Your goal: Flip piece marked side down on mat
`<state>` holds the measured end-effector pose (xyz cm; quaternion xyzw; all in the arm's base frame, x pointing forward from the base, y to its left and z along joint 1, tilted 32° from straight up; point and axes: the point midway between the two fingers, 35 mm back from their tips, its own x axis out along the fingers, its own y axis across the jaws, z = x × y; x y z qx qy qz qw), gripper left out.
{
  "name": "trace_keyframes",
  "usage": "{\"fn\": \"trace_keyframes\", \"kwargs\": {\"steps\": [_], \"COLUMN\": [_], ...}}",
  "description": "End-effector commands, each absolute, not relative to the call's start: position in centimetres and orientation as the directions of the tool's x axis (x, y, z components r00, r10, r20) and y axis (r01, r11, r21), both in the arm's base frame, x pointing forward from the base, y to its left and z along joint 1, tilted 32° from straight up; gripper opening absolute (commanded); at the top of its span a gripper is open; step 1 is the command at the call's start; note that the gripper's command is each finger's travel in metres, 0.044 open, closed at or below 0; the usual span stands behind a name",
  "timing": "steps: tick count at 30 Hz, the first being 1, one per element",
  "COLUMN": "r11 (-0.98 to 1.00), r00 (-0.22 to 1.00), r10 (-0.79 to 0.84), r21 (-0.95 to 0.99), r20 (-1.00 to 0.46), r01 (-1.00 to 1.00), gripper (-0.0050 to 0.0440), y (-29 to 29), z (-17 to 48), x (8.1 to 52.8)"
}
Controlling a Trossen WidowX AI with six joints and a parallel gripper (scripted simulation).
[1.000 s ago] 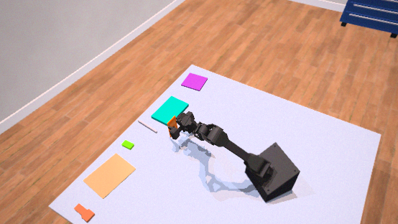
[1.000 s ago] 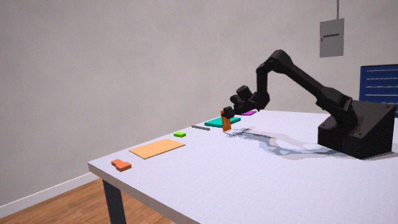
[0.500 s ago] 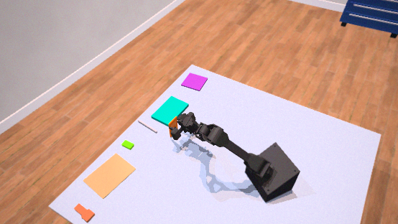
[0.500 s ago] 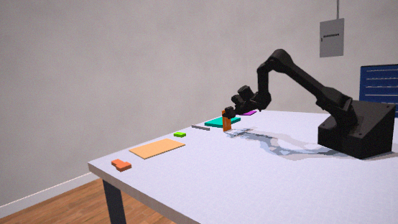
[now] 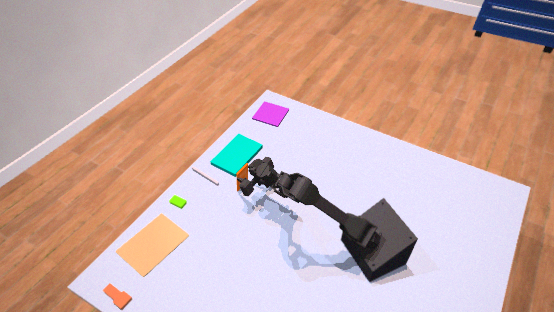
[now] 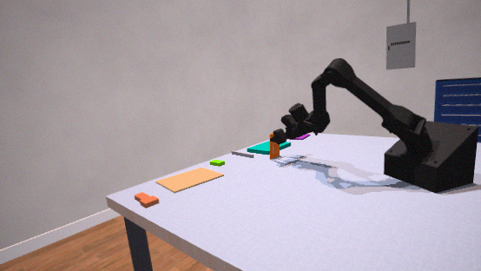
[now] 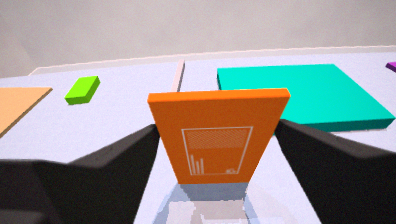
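The piece is a flat orange tile with a white chart mark on the face toward the wrist camera. It stands nearly upright on its lower edge on the mat, seen also in the top view and the exterior view. My gripper is shut on the tile, one finger on each side edge. The gripper shows in the top view and the exterior view, low over the mat, with the arm stretched out from the base.
A teal slab lies just beyond the tile. A thin pale strip, a green block, a tan sheet, a small orange block and a magenta square lie along the mat's left side.
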<state>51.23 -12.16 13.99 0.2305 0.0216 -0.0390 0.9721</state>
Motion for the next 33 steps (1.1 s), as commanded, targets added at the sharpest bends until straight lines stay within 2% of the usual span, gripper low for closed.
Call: {"fn": "trace_keyframes", "kwargs": {"steps": [1,33], "r11": [0.89,0.891], "r00": [0.996,0.996], "r10": [-0.062,-0.061], "r21": [0.449,0.447], "r20": [-0.066,-0.059], "r01": [0.085,0.081], "gripper": [0.0,0.0], "y": [-11.9,-11.5], "z": [13.5,12.9], "x": [50.9,49.8]}}
